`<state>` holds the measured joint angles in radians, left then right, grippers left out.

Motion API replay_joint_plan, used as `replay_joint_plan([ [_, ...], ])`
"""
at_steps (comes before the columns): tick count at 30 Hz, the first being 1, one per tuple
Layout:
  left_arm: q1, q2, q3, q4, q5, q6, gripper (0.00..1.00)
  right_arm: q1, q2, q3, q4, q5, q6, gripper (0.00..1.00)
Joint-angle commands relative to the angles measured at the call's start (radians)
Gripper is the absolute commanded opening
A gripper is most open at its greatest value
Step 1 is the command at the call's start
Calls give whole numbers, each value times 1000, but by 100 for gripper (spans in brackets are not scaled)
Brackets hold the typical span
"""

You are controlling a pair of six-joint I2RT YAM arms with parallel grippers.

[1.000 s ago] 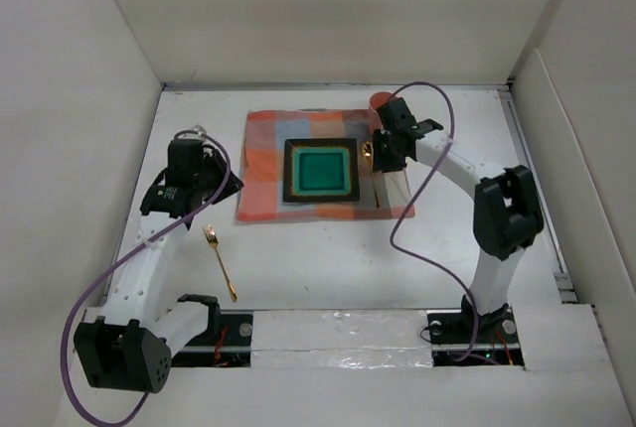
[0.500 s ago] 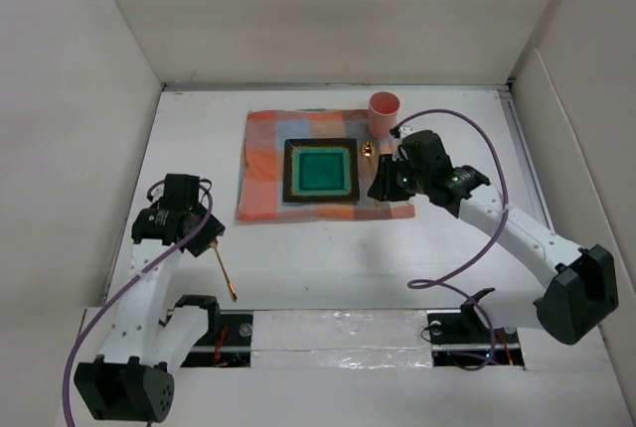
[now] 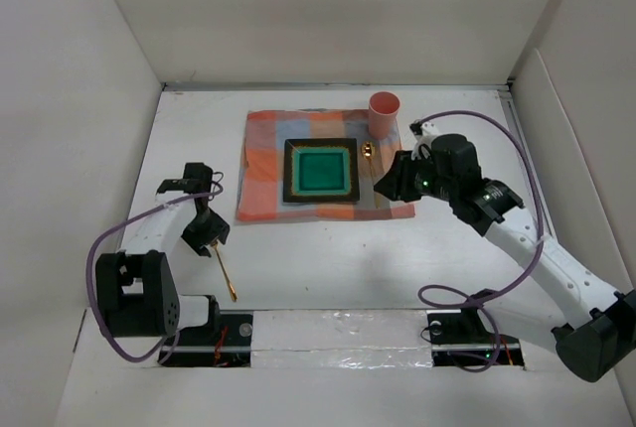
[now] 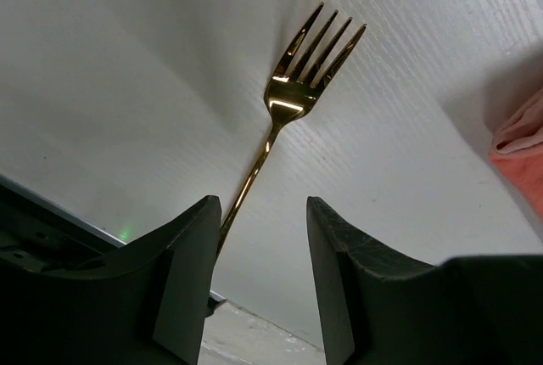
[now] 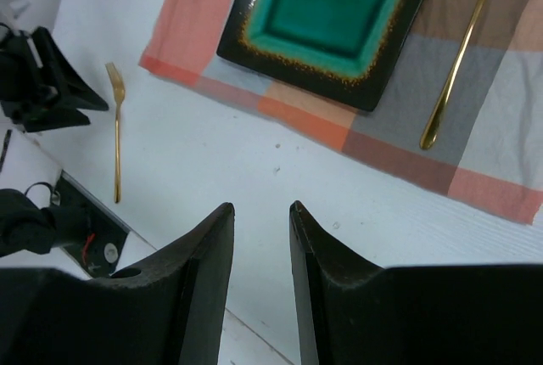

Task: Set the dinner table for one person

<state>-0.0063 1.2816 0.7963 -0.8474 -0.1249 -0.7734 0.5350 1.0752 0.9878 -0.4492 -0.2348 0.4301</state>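
Note:
On the white dinner table (image 3: 328, 258) lies a gold fork (image 3: 225, 273), tines pointing away. My left gripper (image 3: 206, 236) hangs just over its head, open; in the left wrist view the fork (image 4: 297, 98) lies ahead of the left gripper (image 4: 263, 212), its handle running beside the left finger. A green plate with a dark rim (image 3: 320, 171) sits on the checked cloth (image 3: 263, 164). A gold spoon (image 5: 458, 68) lies on the cloth right of the plate. My right gripper (image 3: 390, 184) hovers over the cloth's right part, open and empty (image 5: 261, 212).
A pink cup (image 3: 384, 111) stands at the cloth's far right corner. White walls enclose the table on three sides. The arm bases and a taped rail (image 3: 338, 333) run along the near edge. Purple cables loop from both arms.
My left arm has pulled back and come down over the fork's head, its jaws opening wider. My right arm has risen higher above the table.

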Motion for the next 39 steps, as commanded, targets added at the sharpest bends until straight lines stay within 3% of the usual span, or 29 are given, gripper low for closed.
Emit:
replay_joint_plan([
  [1, 3, 2, 3, 11, -24, -1, 42, -21, -29, 75, 0, -20, -13, 38],
  [14, -46, 240, 53, 21, -90, 5, 35, -96, -34, 252, -105, -41, -45, 39],
  [24, -46, 223, 46, 33, -107, -12, 25, -136, 34, 348, -132, -35, -57, 39],
  [26, -46, 223, 44, 37, -119, -26, 7, -147, 42, 376, -131, -38, -59, 39],
  [28, -46, 214, 41, 41, -119, -26, 1, -158, 42, 376, -128, -38, -59, 39],
  [33, -46, 191, 38, 56, -101, -14, 0, -197, 26, 345, -114, -35, -56, 39],
  [39, -46, 53, 35, 62, -56, 11, 0, -216, 19, 302, -115, -46, -54, 39],
])
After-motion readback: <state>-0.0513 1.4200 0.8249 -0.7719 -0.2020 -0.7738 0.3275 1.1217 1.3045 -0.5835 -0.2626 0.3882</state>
